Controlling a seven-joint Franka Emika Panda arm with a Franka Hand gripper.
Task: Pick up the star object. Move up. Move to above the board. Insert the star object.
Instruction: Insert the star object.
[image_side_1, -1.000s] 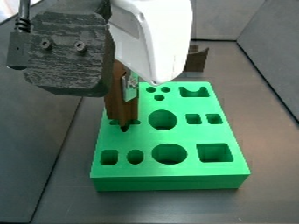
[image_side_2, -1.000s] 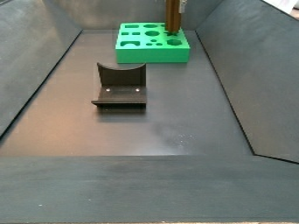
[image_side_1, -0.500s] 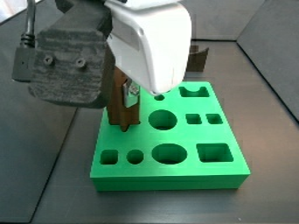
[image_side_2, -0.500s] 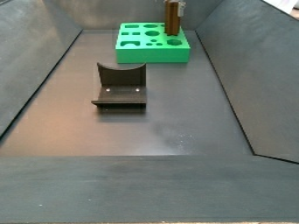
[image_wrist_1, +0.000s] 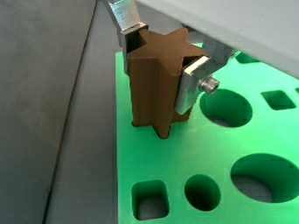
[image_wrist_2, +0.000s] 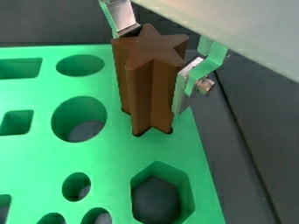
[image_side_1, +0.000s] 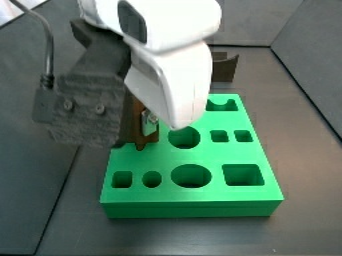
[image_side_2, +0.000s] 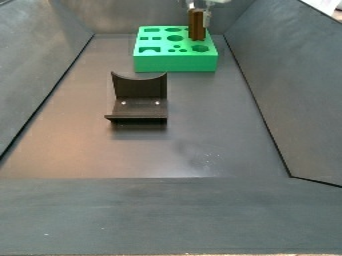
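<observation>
- Hand (image_wrist_1: 160, 54) sits over the board (image_wrist_1: 176, 166), silver fingers (image_wrist_2: 191, 80) on opposite flanks of the star object (image_wrist_2: 146, 79); in both wrist views the plates look close against the wood and pinch it.
- Star object stands upright directly below the hand, lower end at or in the board surface near a board edge; seating depth cannot be read from these views.
- Star object (image_side_2: 197, 24) shows upright at the middle of the board's right edge in a side view; fixture (image_side_2: 136, 98) is well apart on the worktop (image_side_2: 187, 140).
- Judged step: insertion.
- To do it well: keep the prism vertical, star points aligned with the cut-out, push straight down, no side load.
- Risk: a point catching the rim and jamming.
</observation>
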